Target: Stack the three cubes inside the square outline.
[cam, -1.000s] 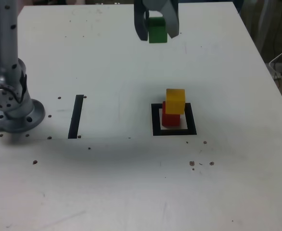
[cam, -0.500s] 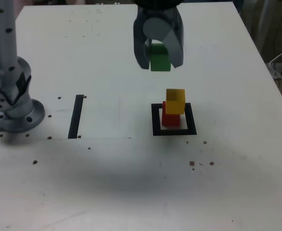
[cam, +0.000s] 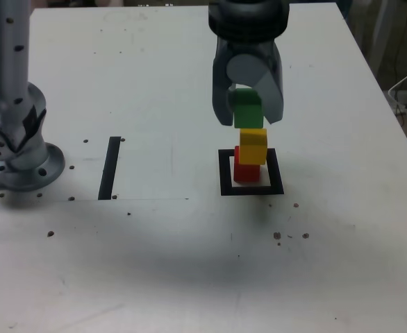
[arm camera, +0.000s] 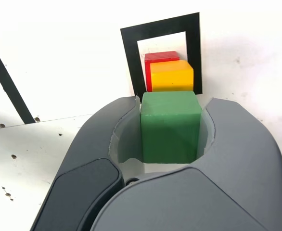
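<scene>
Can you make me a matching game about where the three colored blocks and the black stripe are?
Things:
1. green cube
2. yellow cube
3. red cube
4. black stripe

Places:
A. at the bottom of the pile, inside the square outline
B. flat on the table, off to the exterior view's left of the square
C. held in the gripper, just above the pile
D. sitting on top of another cube

Pairs: 1-C, 2-D, 3-A, 4-B
</scene>
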`<state>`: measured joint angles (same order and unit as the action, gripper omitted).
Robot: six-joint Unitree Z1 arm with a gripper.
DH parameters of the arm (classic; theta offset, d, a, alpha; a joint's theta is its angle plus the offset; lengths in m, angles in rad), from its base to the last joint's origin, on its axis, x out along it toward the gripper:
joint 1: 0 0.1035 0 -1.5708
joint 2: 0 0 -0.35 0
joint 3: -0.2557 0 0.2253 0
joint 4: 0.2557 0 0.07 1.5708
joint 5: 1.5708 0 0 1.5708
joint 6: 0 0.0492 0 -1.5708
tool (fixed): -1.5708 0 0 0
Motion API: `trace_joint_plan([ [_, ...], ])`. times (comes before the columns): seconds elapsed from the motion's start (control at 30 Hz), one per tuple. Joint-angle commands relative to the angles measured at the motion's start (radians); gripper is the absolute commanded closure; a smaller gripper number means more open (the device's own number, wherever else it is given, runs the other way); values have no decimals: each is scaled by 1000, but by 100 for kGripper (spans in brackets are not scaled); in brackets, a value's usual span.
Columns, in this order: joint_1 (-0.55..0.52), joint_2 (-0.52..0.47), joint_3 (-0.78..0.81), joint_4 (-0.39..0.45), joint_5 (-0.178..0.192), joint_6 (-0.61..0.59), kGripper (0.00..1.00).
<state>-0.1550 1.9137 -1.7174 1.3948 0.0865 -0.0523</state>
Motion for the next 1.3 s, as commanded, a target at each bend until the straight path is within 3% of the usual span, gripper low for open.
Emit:
trace_joint_plan([
  [0.0, -1, 13, 3, -4, 0, -1, 91],
  [0.6, 5, 51, 17, -32, 9, 0, 86],
  [1.03, 10, 47, 33, -27, 12, 4, 72],
  [1.27, 13, 47, 37, -27, 8, 6, 59],
])
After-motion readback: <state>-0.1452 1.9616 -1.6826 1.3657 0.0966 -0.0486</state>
